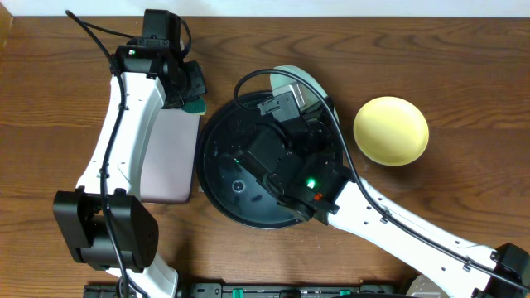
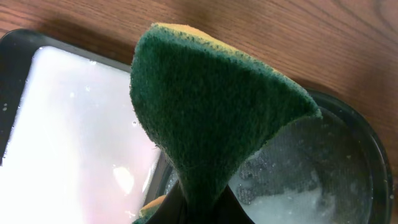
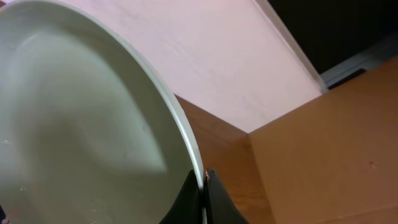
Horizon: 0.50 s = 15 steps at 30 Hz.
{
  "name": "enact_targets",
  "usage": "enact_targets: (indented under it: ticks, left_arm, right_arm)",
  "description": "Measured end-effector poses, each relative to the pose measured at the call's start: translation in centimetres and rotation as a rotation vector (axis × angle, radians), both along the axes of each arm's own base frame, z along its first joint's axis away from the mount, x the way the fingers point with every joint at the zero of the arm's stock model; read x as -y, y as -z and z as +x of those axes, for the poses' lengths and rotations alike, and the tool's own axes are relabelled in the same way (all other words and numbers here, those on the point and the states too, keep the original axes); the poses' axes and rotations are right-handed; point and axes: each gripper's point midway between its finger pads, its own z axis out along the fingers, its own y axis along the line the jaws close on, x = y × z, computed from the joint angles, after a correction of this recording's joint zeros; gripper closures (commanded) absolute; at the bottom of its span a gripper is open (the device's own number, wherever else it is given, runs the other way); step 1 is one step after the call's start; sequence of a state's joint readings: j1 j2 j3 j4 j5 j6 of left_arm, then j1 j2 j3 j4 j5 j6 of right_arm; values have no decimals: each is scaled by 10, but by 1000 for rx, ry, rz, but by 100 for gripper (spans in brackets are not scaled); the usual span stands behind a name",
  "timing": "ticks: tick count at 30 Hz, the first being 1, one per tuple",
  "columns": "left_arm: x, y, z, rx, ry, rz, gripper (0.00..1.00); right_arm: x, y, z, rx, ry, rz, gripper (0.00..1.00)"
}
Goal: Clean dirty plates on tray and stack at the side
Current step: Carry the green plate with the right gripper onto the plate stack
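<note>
One mint plate (image 3: pixel 74 124) tilted steeply, right hand (image 3: pixel 204 178) gripping.

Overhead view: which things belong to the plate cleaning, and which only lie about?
Job: black tray, mint plate in right gripper, yellow plate, sponge in left gripper.
Lying about: pink tray.

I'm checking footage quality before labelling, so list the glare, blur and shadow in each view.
Overhead: even light, sharp; a green light glows on the right arm over the black tray. Left wrist: the sponge shows crisp texture, with bright glare on the wet floor of the pink tray. Right wrist: the plate is close and soft, sharpest at its rim by the right tool.
</note>
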<state>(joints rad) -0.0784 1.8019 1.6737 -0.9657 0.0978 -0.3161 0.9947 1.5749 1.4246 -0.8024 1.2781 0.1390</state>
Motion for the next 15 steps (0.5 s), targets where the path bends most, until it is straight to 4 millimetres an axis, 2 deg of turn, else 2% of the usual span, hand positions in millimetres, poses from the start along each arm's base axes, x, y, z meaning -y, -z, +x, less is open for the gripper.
enact_targets:
  ticks: [3, 8, 12, 15]
  left_arm:
    - [0, 0, 0, 0, 0, 0, 92]
    - [0, 0, 0, 0, 0, 0, 92]
    - [0, 0, 0, 0, 0, 0, 92]
    - [0, 0, 0, -1, 0, 0, 92]
  right_arm:
    - [-4, 12, 4, -61, -34, 35, 99]
    - [-1, 50, 18, -261, -87, 191, 99]
    - [9, 82, 33, -445, -113, 397, 99]
    - [25, 96, 44, -550, -114, 564, 99]
